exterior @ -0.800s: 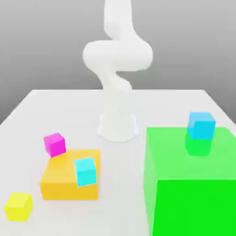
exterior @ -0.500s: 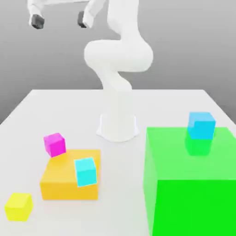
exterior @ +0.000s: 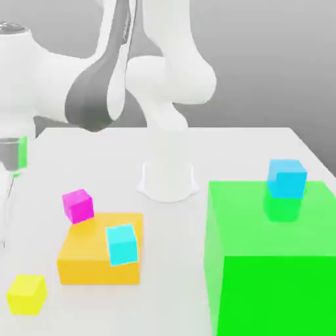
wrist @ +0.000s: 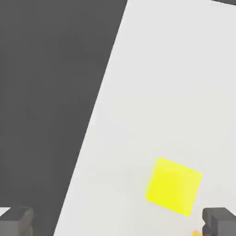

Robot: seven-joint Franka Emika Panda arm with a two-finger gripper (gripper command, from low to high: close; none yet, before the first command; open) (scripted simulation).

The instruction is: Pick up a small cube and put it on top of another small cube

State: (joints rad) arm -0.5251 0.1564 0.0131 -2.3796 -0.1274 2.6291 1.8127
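The small cube (exterior: 27,293) is bright yellow and rests on the white table near the front corner at the exterior view's left. In the hand view this yellow cube (wrist: 174,185) lies on the table below the hand. It is close to one dark fingertip (wrist: 219,222) and apart from it. My gripper (wrist: 117,223) is open, its two fingertips stand wide apart, and nothing is between them. The arm's wrist (exterior: 85,92) hangs high over the table's side at the exterior view's left.
A magenta cube (exterior: 78,205) leans at the back corner of a flat orange block (exterior: 85,262), and a cyan cube (exterior: 123,244) sits on that block. Another cyan cube (exterior: 286,178) tops a big green block (exterior: 275,275). The table edge (wrist: 99,115) runs close to the yellow cube.
The arm has swung down and toward the exterior view's left, and now looms large over that side of the table. None of the cubes or blocks has moved.
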